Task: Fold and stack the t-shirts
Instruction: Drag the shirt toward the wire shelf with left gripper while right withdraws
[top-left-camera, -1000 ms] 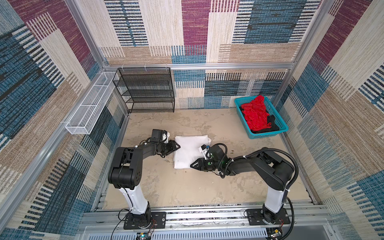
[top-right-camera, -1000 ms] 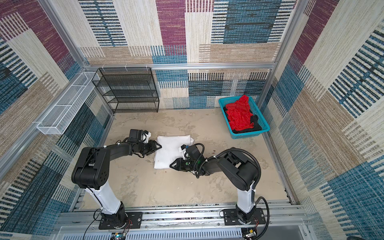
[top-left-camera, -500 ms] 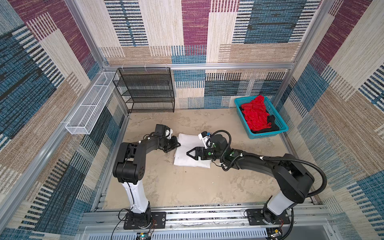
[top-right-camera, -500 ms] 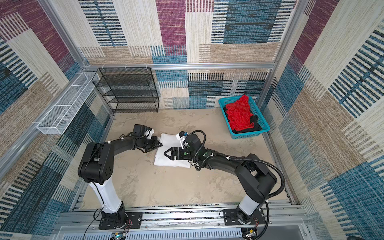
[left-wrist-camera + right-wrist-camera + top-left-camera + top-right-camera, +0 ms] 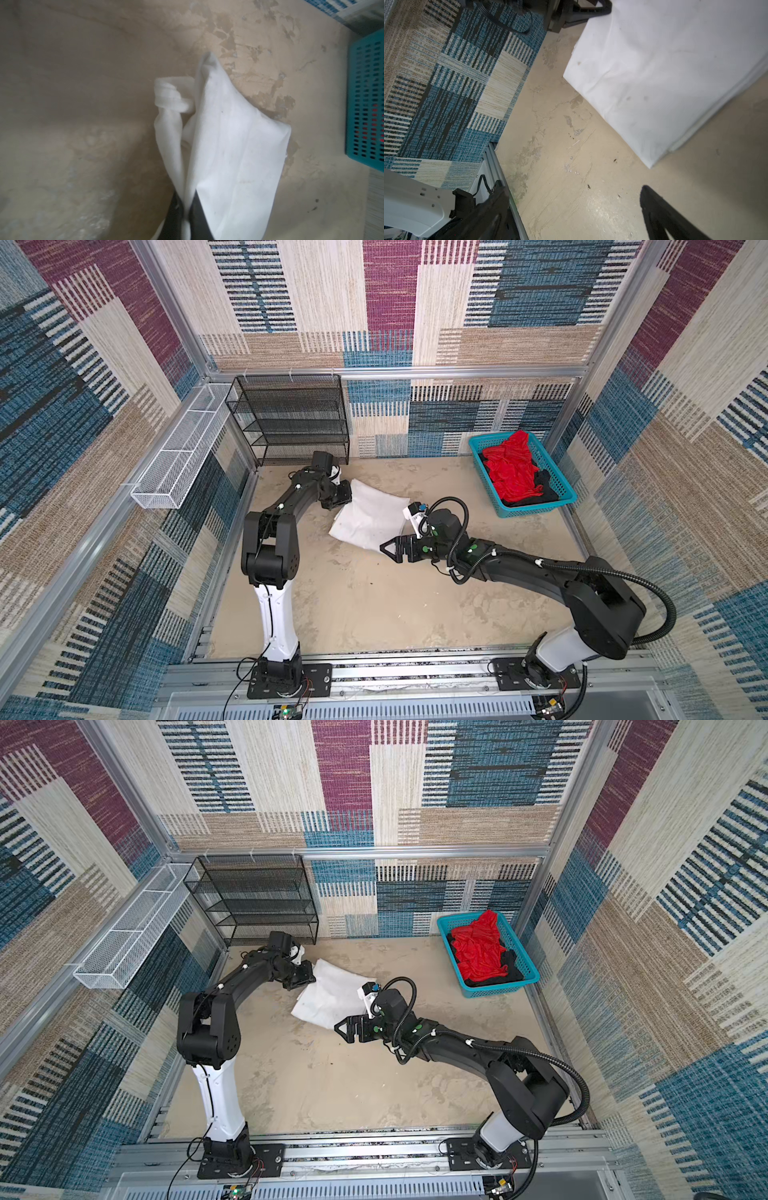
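Shows the white t-shirt (image 5: 370, 516) (image 5: 332, 994) in both top views, folded into a rough rectangle on the beige counter (image 5: 374, 597), between the two arms and nearer the left one. Finds the left fingers (image 5: 343, 498) (image 5: 305, 974) clenched on the far left corner of that shirt. From the left wrist, catches the dark left fingers (image 5: 199, 220) pressed together on the white t-shirt (image 5: 232, 145), with the cloth fanning out from the pinch and a hemmed edge curled over beside it. Places the right fingers (image 5: 390, 549) (image 5: 345, 1029) just beside the shirt's near right corner, spread wide and grasping nothing. From the right wrist, sees the right fingers (image 5: 660, 216) standing at either side of a stretch of bare counter, with the white t-shirt (image 5: 664, 72) lying apart from both, its layered edges showing along one side. Puts the red t-shirt (image 5: 513, 468) (image 5: 478, 950) in a crumpled heap inside the turquoise basket (image 5: 536, 512) (image 5: 498, 990) at the far right corner of the counter, well apart from the white one. Finds the black t-shirt (image 5: 542, 485) (image 5: 509, 965) in the same basket, mostly under and beside the red. Leaves a black wire shelf (image 5: 291, 418) against the back wall just behind the left arm's wrist, and a white wire tray (image 5: 178, 460) fixed along the left wall.
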Motion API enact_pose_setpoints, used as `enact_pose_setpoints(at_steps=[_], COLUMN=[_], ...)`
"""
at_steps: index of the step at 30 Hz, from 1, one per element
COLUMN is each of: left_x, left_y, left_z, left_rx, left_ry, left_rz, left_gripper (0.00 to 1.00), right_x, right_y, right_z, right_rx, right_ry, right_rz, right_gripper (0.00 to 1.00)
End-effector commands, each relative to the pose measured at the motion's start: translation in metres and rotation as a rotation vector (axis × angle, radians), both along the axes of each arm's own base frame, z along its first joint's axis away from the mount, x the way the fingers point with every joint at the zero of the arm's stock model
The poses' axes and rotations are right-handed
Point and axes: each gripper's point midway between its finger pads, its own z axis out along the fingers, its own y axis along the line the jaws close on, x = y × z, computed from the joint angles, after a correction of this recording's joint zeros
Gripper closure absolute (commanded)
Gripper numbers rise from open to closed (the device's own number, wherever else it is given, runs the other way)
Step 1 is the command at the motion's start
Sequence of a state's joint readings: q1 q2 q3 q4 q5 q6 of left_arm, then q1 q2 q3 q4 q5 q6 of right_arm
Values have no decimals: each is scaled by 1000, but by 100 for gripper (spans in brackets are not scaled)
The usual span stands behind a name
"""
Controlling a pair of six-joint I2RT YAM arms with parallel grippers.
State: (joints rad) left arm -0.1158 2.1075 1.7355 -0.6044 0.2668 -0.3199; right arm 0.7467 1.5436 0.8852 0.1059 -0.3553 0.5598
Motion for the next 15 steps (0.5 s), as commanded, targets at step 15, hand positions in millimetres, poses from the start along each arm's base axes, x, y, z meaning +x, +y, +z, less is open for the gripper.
enact_pose_setpoints(at_steps=[15], left_x=[-1], left_y=[179], left_z=[25], left_rx=[119], left_ry=[-49], left_rz=[327], left_gripper=[100], right_x=[-1], right_y=[3], right_z=[-4], right_rx=[9], right_ry=[-3], right_rz=[29], right_gripper=[1])
